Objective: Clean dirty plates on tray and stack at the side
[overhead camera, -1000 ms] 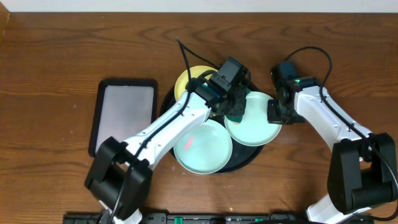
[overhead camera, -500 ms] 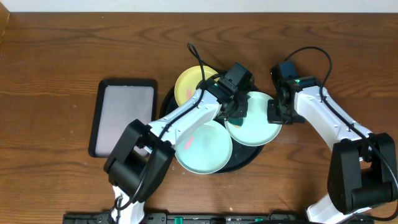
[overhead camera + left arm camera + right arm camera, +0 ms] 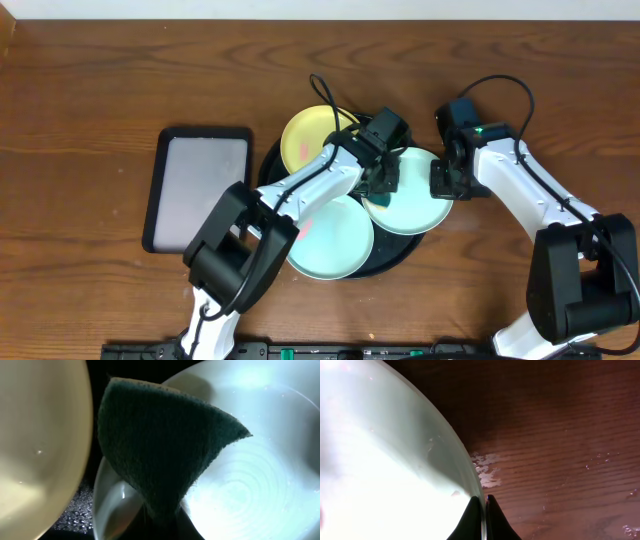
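The left gripper [image 3: 382, 175], jaws pressed onto a dark green scouring pad [image 3: 160, 445], holds it over the right-hand mint plate [image 3: 415, 208]. The right gripper [image 3: 483, 504], nearly closed, pinches that plate's right rim. The plate lies on the round black tray [image 3: 398, 262], beside a yellow plate [image 3: 303, 135] and a second mint plate [image 3: 335, 240].

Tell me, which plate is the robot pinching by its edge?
The mint plate on the right. The right gripper has its jaws shut on that rim; the front mint plate and the yellow plate are not gripped.
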